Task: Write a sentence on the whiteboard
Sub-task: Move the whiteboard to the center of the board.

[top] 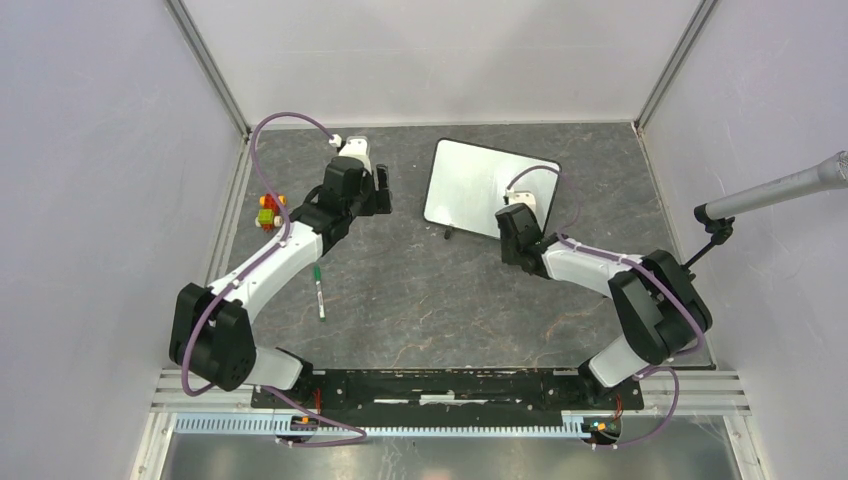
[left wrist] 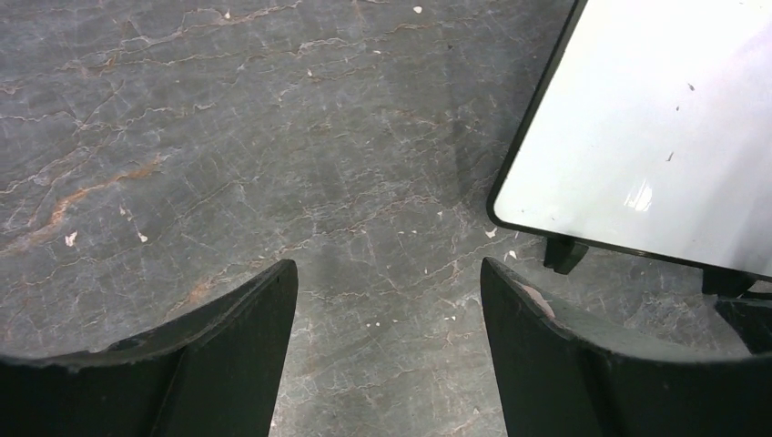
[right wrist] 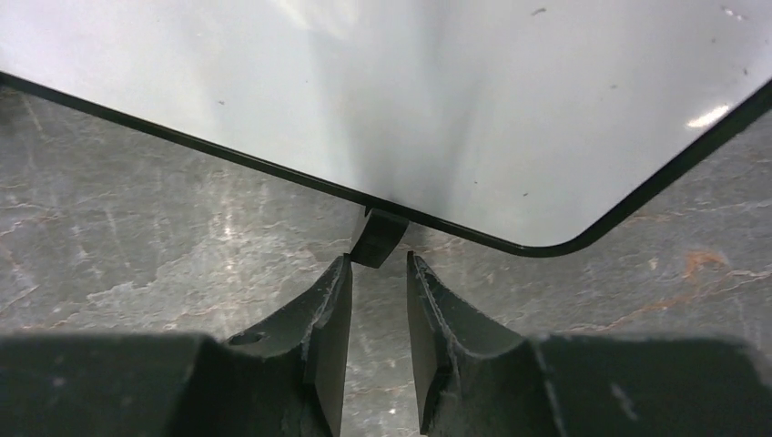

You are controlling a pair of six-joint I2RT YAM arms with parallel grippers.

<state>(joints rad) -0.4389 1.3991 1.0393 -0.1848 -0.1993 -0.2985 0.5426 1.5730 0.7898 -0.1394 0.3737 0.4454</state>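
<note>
Right hand [right wrist: 378,264], fingers a narrow gap apart w/ nothing between them, noses up to the near edge of the small white board with thin black frame and rounded corners [top: 468,185], probably to steady it for writing. One short black foot [right wrist: 376,235] sits just ahead of my fingertips, not gripped. The board stands on its feet at the far centre-right of the grey marbled surface [top: 420,300], face blank, no sentence on it. Left hand [left wrist: 387,269], fingers wide apart & empty, hangs just left of the board's corner. The slim green-and-white marker pen [top: 319,291] lies loose nr my left forearm, well apart from both hands. I reckon pickup comes next.
</note>
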